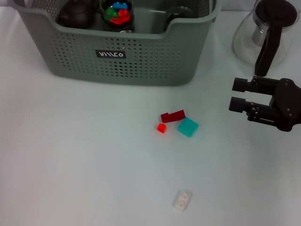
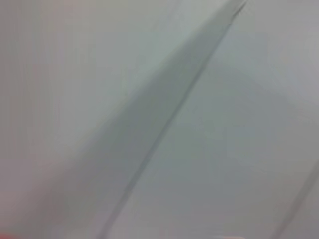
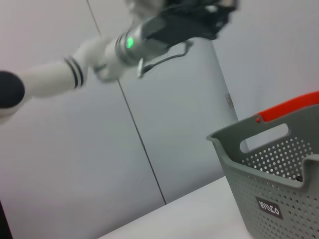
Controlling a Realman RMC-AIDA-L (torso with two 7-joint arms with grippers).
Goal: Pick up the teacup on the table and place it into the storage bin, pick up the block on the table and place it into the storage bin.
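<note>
From the head camera I saw my right hand [image 1: 236, 97] hovering at the right side of the white surface [image 1: 70, 155], its two black fingers [image 1: 242, 85] spread apart with nothing between them, pointing toward the middle. The blocks lay well to its left and a little nearer to me: a dark red block [image 1: 172, 116], a small bright red block [image 1: 161, 127] just beside it, and a teal block [image 1: 188, 127] closest to the hand but still clearly apart from it. A pale, clear block [image 1: 182, 200] sat alone near the front edge. The storage bin [image 1: 122, 52] stood at the back of the surface, already holding a dark teacup [image 1: 75, 14] and another dark cup with coloured pieces [image 1: 117, 12] inside. A glass teapot [image 1: 268, 33] with a black handle stood just behind the right hand. My left hand [image 3: 199, 15] showed only in the right wrist view, raised high, and I could not tell its opening.
</note>
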